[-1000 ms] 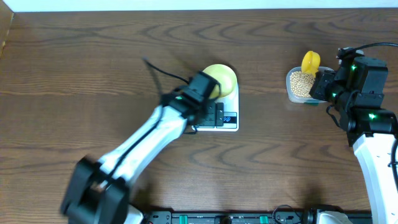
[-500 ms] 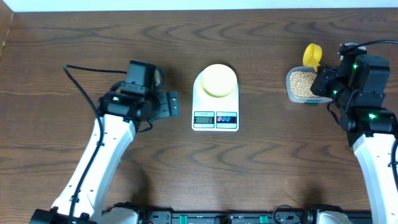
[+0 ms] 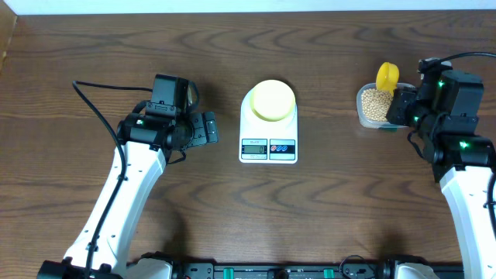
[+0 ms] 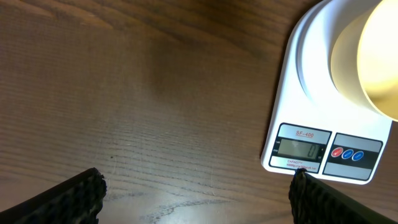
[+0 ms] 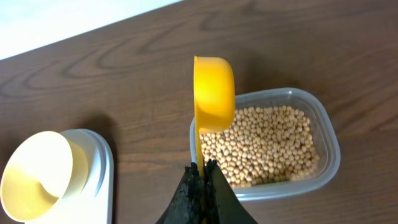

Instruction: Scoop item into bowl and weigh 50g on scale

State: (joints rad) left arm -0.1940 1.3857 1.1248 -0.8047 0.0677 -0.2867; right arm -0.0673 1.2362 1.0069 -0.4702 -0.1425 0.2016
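**Placement and grip**

The white digital kitchen scale (image 3: 268,124) is the reference point, lying flat at the centre of the wooden tabletop (image 3: 116,46). The small round pale yellow bowl (image 3: 273,100) sits upright on the scale's round platform. This placement suggests that anything poured into the bowl registers directly on the grey display (image 4: 300,148). The reading is 0.

The left gripper (image 3: 213,129) hovers just left of the scale with its jaws wide apart and nothing between them. It points toward the scale and leaves the platform unobstructed.

The clear rectangular plastic tub (image 5: 329,143) stands well to the right of the scale. The right gripper (image 5: 200,171) is clamped tight on the thin handle of the yellow plastic measuring scoop (image 5: 213,93). The scoop is held on edge, with its cup over the tub's rim on the side away from the gripper. This pose appears to precede a dip into the tub.

**Condition of the item**

- The small round tan-beige beans (image 5: 264,146) fill the tub in a loose, fairly even layer, right of the scale.
- They look dry, smooth and free-rolling, so they should pour readily and may scatter if tipped fast.
- No beans are visible in the scoop or in the bowl, so the weighing has not yet started.
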